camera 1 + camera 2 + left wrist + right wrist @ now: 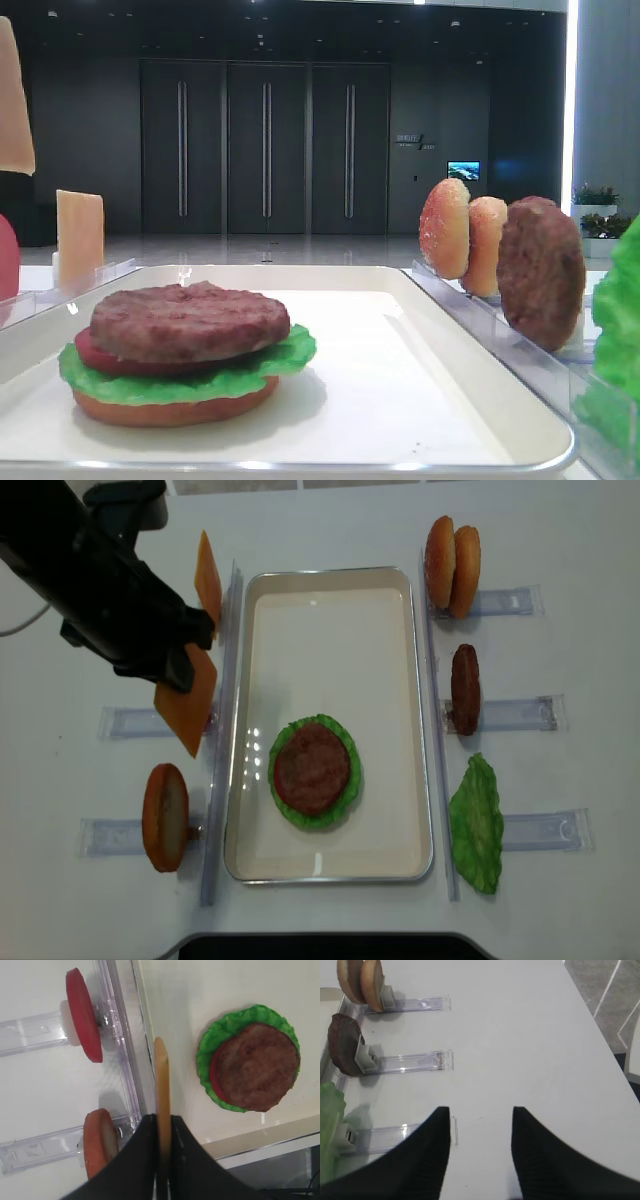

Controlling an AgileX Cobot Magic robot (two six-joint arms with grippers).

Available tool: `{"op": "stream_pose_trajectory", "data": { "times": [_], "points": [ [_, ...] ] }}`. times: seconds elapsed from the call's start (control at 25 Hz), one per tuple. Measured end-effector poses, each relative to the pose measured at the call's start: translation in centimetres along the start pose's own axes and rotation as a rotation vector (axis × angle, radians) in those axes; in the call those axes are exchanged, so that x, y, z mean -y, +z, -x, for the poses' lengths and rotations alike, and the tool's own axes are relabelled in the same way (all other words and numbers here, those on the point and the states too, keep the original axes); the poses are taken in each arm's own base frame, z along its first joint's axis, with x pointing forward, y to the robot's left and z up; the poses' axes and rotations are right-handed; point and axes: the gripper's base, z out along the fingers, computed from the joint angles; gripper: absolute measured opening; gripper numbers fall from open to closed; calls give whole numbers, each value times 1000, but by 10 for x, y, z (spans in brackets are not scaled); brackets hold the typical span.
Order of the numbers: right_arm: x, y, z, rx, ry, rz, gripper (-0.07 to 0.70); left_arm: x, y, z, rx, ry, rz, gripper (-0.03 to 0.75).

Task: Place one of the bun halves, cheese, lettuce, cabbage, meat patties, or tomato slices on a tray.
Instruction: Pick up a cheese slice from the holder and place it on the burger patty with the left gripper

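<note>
Left fingers (162,1125) pinching cheese (162,1080), above rack

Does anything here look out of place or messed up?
Nothing looks spilled or damaged. The one thing off its rack is a cheese slice, pinched in the left gripper beside the tray. The stack lies tidy.

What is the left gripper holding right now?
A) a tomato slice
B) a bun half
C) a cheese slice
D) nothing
C: in the left wrist view the left gripper is shut on the thin edge of a pale orange cheese slice, and the overhead view shows that cheese slice hanging beside the tray, not yet over the stacked patty.
</note>
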Motion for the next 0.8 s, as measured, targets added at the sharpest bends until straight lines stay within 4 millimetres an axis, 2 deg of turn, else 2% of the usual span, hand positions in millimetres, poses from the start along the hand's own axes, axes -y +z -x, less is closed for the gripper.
{"op": "stream_pose_trajectory", "data": {
  "times": [0.4, 0.56, 0.8],
  "points": [
    [0, 0, 0, 0, 0, 0, 286, 7, 3, 2, 33, 47, -81, 31],
    [0, 0, 0, 0, 0, 0, 286, 19, 11, 1, 83, 80, -230, 31],
    [0, 0, 0, 0, 0, 0, 286, 37, 30, -10, 139, 103, -528, 30]
  ]
}}
